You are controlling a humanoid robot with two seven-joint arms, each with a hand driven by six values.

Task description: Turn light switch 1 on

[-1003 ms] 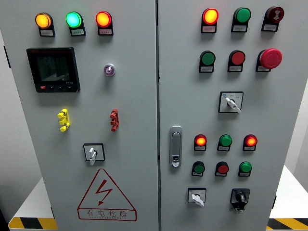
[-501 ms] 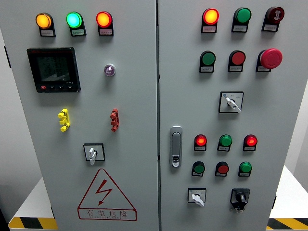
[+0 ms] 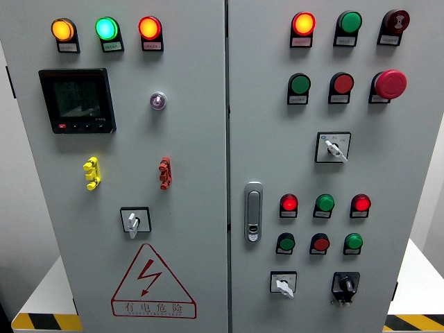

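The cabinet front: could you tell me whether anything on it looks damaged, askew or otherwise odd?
Nothing stands out. The cabinet looks intact, its lamps and buttons sit in even rows, and the warning triangle is straight. Neither hand shows.

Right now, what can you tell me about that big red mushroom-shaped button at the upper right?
The red mushroom button is a glossy, plastic-looking domed cap standing out from the grey cabinet door. It sits on a black collar with a small label plate beneath, too small to read. It ends the second row, right of a flat red button. Nothing touches it, and no robot hand is in view.
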